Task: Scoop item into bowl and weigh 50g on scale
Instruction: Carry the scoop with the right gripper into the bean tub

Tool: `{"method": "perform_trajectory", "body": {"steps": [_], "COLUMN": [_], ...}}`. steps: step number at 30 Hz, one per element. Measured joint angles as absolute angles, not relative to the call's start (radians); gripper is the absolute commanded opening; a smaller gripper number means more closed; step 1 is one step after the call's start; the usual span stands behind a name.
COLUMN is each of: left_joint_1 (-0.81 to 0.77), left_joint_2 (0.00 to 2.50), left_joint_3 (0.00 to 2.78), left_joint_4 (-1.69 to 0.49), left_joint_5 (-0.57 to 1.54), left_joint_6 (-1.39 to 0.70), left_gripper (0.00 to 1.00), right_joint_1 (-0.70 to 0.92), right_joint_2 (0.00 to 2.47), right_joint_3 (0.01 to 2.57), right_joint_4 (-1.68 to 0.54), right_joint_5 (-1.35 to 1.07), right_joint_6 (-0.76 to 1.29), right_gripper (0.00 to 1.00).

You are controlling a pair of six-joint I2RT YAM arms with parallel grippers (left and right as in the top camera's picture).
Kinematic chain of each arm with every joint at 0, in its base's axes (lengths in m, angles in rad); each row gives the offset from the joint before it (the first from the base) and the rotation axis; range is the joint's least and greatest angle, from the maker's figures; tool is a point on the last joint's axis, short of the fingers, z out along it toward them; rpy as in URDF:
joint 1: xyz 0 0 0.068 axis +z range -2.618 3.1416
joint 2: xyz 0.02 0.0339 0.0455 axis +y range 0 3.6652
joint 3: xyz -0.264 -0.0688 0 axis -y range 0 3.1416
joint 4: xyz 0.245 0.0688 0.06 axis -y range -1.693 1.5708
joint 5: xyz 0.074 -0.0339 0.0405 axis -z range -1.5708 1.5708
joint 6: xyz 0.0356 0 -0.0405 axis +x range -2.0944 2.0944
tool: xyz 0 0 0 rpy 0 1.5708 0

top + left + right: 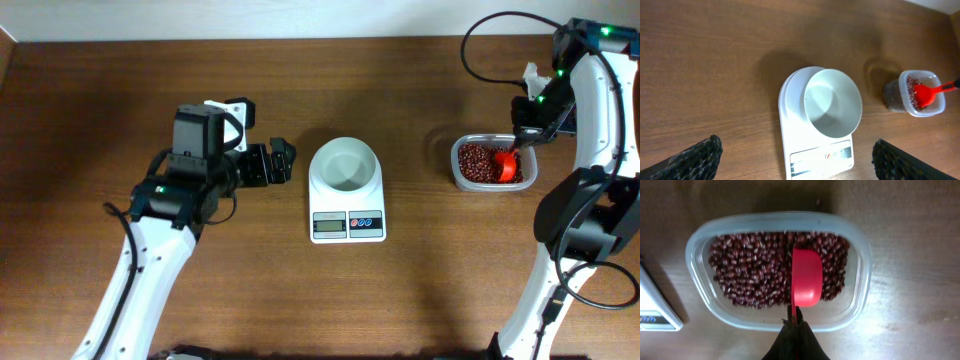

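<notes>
The white bowl [346, 165] stands empty on the white scale [347, 224] at the table's middle; both show in the left wrist view, bowl [833, 102] and scale [812, 157]. The dark reddish-brown beans [478, 161] fill a clear plastic container [463, 180] at the right, seen close in the right wrist view [747, 272]. My right gripper [795, 325] is shut on the handle of an orange-red scoop [806, 277], whose cup rests on the beans. My left gripper [280, 160] is open and empty, just left of the scale.
The clear container [855, 300] sits right of the scale, also visible in the left wrist view [935, 107]. The table's far edge meets a white wall at the back. The right arm's cable loops above the container.
</notes>
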State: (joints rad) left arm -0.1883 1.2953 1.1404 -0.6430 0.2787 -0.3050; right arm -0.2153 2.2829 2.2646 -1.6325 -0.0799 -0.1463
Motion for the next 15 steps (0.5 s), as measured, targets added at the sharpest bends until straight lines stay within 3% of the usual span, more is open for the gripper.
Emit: {"method": "perform_trajectory", "body": {"steps": [13, 15], "left_joint_1": [-0.226, -0.226], "left_joint_2": [1.384, 1.384], "left_joint_3": [1.141, 1.141], "left_joint_4": [-0.648, -0.648], "left_joint_5": [0.275, 0.275], "left_joint_6": [-0.286, -0.283], "left_gripper": [0.99, 0.99], "right_joint_1": [-0.179, -0.176], "right_joint_2": [2.283, 2.282], "right_joint_3": [2.160, 2.140], "right_joint_4": [-1.688, -1.689], "right_joint_5": [-0.095, -0.091], "right_joint_6": [-0.103, -0.100], "right_gripper": [0.05, 0.16]}}
